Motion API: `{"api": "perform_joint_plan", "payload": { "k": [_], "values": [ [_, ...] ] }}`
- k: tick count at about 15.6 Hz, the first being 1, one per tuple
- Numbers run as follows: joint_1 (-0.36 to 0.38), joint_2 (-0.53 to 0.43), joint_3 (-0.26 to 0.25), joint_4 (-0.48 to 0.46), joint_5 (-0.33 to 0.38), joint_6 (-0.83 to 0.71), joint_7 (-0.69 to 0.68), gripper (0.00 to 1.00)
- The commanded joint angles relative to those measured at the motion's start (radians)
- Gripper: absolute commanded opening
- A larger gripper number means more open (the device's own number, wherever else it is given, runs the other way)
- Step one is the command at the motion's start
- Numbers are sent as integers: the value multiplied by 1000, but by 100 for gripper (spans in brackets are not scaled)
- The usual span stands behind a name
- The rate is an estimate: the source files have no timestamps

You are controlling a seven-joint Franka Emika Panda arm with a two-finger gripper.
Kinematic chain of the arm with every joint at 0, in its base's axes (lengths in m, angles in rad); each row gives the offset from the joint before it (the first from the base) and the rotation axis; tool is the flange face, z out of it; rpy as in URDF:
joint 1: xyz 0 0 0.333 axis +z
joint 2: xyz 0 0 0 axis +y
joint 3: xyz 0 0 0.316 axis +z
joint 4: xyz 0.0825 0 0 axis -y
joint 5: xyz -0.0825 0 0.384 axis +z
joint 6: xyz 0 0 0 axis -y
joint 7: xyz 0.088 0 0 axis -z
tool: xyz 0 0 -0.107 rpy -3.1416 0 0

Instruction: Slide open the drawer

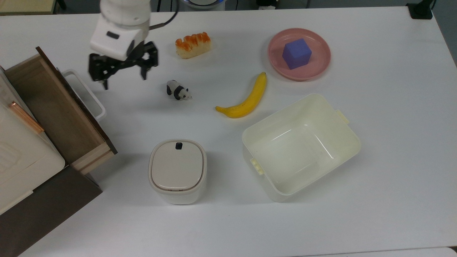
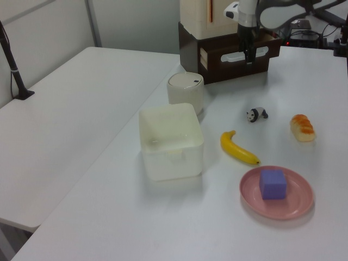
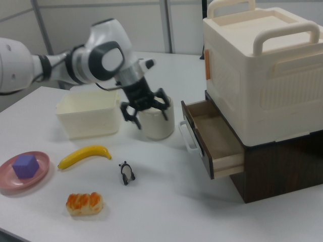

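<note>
Top view: toy panda (image 1: 179, 90) beside spread-fingered gripper (image 1: 123, 76), near pulled-out drawer (image 1: 62, 110).

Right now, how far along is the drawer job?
Done: the wooden drawer with the dark brown front stands pulled out, its light wood floor exposed, as the right view also shows. In hand: nothing; the black two-finger claw is open, apart from the white loop handle. Left: seemingly nothing.
</note>
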Motion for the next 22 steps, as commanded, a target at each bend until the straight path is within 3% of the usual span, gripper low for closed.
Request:
{"api": "perform_joint_plan", "payload": {
  "k": [1,6,9,14,22],
  "values": [
    [58,-66,-6,14,100,-127,147,100],
    [82,-111,-8,95,163,-291,446,100],
    [87,-126,-8,103,200,-356,477,100],
    [118,-146,-6,109,200,-425,604,100],
    [116,-138,-6,123,183,-413,606,100]
  ]
}}
